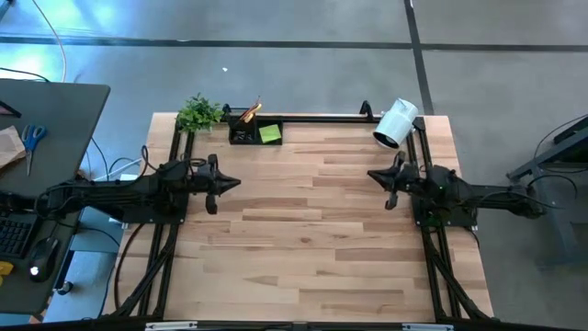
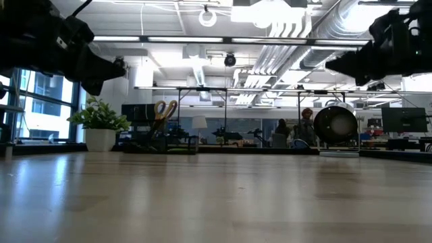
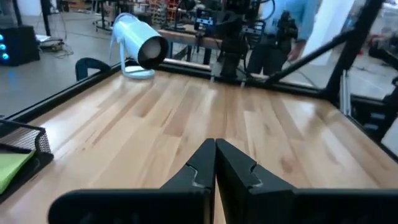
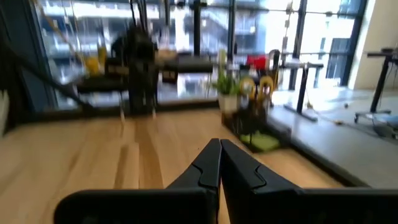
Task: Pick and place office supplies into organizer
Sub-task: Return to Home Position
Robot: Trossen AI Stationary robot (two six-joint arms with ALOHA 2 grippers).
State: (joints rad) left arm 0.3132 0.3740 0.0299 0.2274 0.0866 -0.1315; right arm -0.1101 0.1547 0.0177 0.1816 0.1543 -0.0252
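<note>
The organizer [image 1: 246, 134] sits at the table's [image 1: 322, 239] far edge, about eleven o'clock from its centre, with the lime-green sticky-note pad [image 1: 270, 134] in its right section. The left gripper [image 1: 231, 184] hovers at ten o'clock and the right gripper [image 1: 374, 175] at two.

In the low view, the yellow-handled scissors [image 2: 164, 109] stand upright in the organizer, at three o'clock from the plant [image 2: 100, 121].

The left wrist view shows the fingers [image 3: 202, 168] pressed together and empty, with the white cylinder [image 3: 140, 46] beyond them.

In the right wrist view the fingers are likewise together, holding nothing.
</note>
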